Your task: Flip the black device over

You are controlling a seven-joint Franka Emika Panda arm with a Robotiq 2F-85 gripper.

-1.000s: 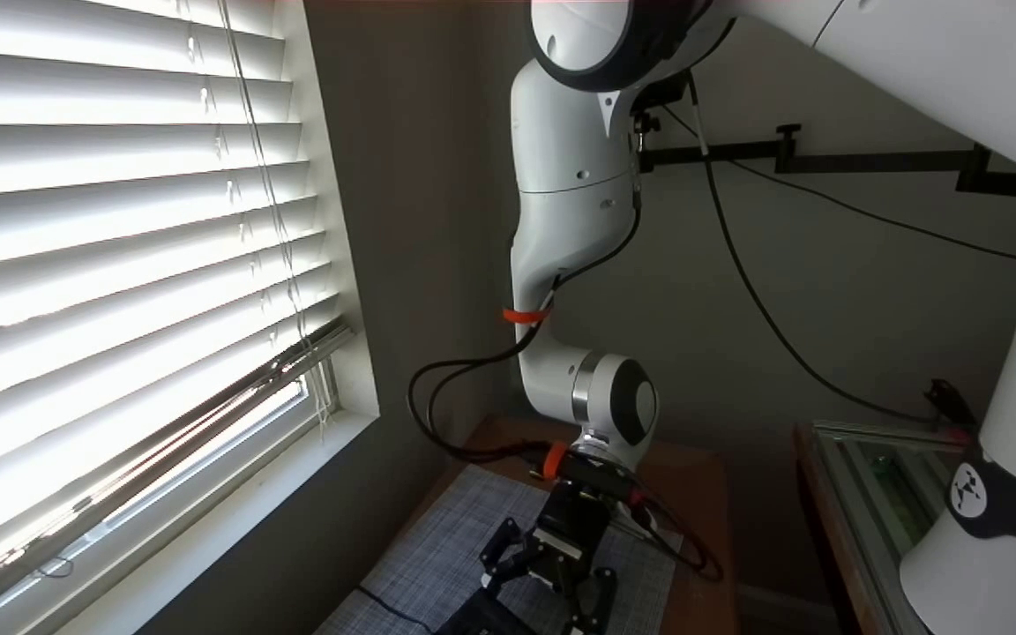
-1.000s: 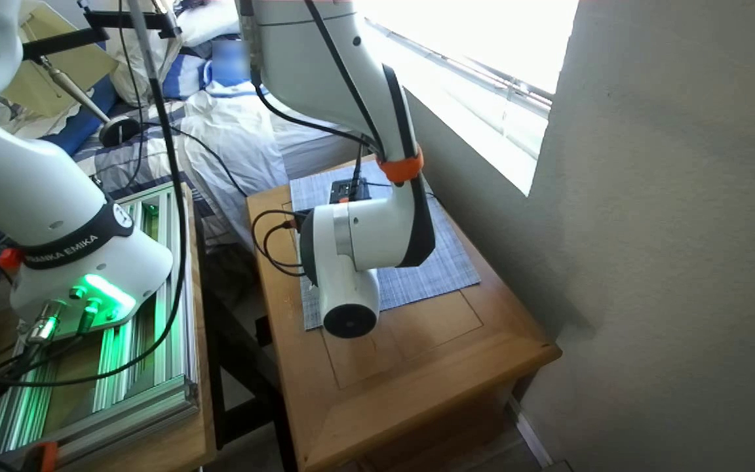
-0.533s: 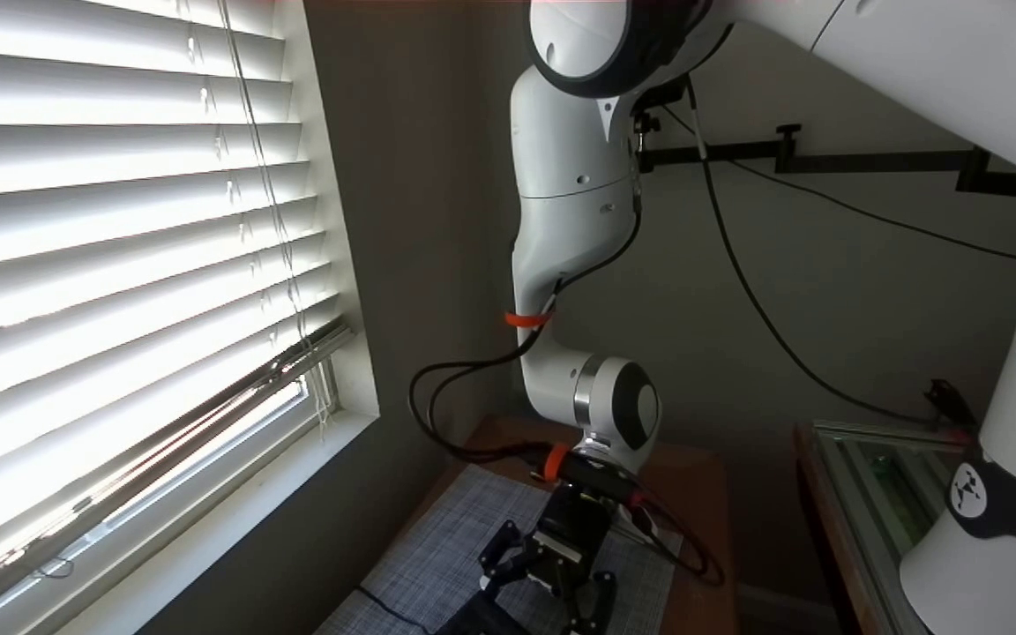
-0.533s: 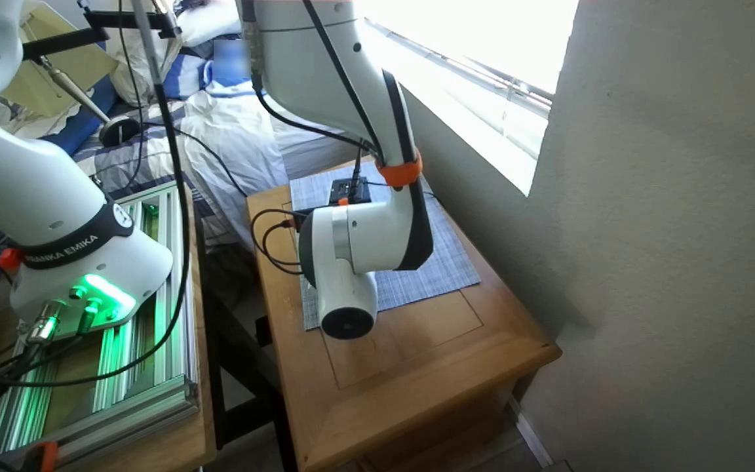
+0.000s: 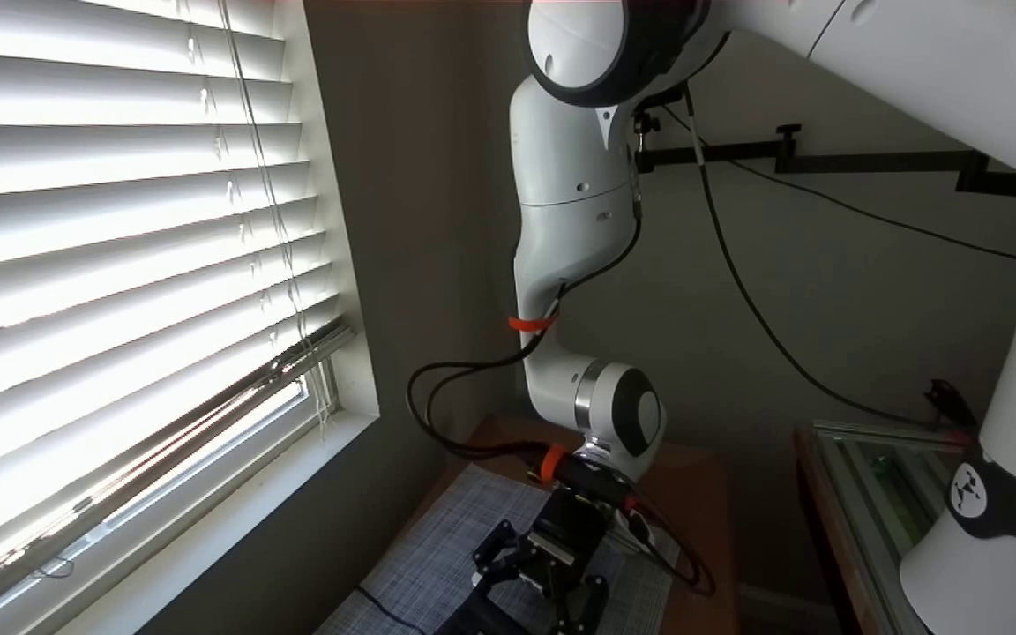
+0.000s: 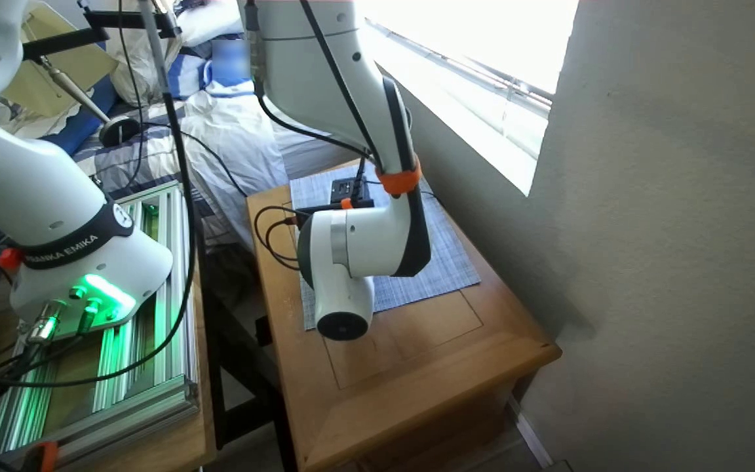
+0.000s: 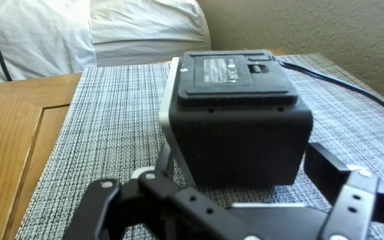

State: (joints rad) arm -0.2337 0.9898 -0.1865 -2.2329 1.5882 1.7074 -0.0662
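Boxy black plastic-looking device with a pale edge [image 7: 238, 128] sits between the black jointed fingers [image 7: 325, 171], on the grey woven mat [image 7: 112, 133] over the brown wooden surface [image 7: 15, 130]. Fingers spread apart, grasping nothing: gap visible beside one; contact at the other, can't tell. Pale printed label [image 7: 216, 70] faces up, so likely bottom-up; turn may be pending or already done. Treating the step as a grasp for the flip: centre the device between the fingers first, or one will shove it. Bring both onto the side walls evenly; the sides look tapered toward the mat, so a low pinch could slip. Squeeze firmly, lift enough for the corners to swing past the mat, then roll it over. Thin black cord [image 7: 332, 80] runs off the device's far side, beyond the fingers; leave slack so it won't wrap or tug. Lower flat, let go.
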